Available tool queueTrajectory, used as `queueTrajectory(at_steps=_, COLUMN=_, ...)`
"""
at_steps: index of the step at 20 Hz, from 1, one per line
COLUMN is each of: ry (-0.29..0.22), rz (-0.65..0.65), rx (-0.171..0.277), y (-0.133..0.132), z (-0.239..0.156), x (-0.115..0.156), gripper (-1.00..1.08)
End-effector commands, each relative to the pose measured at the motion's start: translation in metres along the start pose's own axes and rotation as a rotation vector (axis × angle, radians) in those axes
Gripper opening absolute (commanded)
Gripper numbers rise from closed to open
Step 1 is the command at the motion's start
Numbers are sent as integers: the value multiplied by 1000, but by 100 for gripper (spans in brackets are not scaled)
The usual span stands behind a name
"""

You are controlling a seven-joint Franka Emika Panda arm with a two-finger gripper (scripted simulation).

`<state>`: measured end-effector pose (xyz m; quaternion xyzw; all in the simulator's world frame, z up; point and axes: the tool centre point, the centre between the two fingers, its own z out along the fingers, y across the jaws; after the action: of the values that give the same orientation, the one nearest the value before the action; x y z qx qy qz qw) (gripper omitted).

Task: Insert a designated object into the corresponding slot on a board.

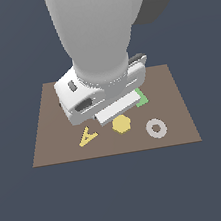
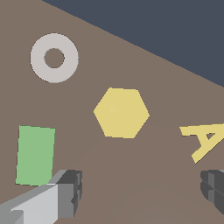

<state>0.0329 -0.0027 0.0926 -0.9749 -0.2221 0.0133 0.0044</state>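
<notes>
The yellow hexagonal block (image 1: 121, 124) lies flat on the brown board (image 1: 171, 98), near its front edge between the letter-A piece and the ring. In the wrist view the hexagon (image 2: 121, 113) lies on the board (image 2: 153, 153) ahead of my gripper (image 2: 142, 192), a little off the line between the fingers. The gripper is open, with two dark fingertips (image 2: 70, 192) far apart and only bare board between them. It hovers above the board and touches no piece. The arm's white hand (image 1: 99, 91) covers the board's middle in the exterior view. The slot is hidden.
A yellow letter-A piece (image 1: 88, 136) lies on the exterior view's left of the hexagon, a grey ring (image 1: 156, 128) on its right. A green rectangle (image 1: 141, 97) shows partly under the hand. Dark floor surrounds the board.
</notes>
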Motion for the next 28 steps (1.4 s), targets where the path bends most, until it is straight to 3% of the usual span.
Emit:
queueTrajectory(at_steps=1, ry=5, rz=-92, rx=-4, y=0, z=9, x=9, gripper=100)
queueTrajectory(at_steps=14, ry=19, rz=-402, rx=-18, y=-8, z=38, x=41, gripper=100)
queueTrajectory(at_steps=28, ry=20, rz=-448, rx=-20, y=-10, z=44, x=45, gripper=100)
